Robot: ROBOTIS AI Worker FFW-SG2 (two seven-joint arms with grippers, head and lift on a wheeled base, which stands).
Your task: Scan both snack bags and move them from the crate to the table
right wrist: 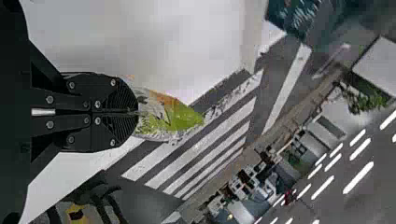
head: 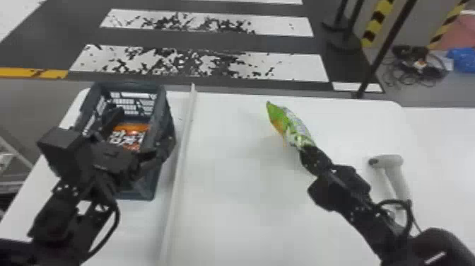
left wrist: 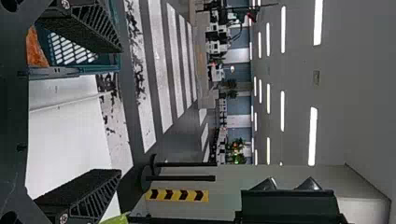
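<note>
In the head view my left gripper [head: 136, 139] is over the crate [head: 160, 120], its fingers wide apart. An orange snack bag [head: 129, 136] with white lettering lies inside, partly hidden by that gripper. The left wrist view has the open gripper [left wrist: 100, 112] with the orange bag [left wrist: 35, 47] beyond one finger. Right of the divider, my right gripper [head: 306, 150] is shut on one end of the green snack bag [head: 293, 125], held over the white table [head: 229, 169]. From the right wrist, both fingers of the gripper [right wrist: 136, 112] pinch the green bag [right wrist: 175, 116].
A white handheld scanner [head: 394, 169] stands on the table at the right, beside my right arm. A long pale strip [head: 180, 159] runs along the table between the crate and the green bag. Black posts [head: 383, 49] rise past the far right edge.
</note>
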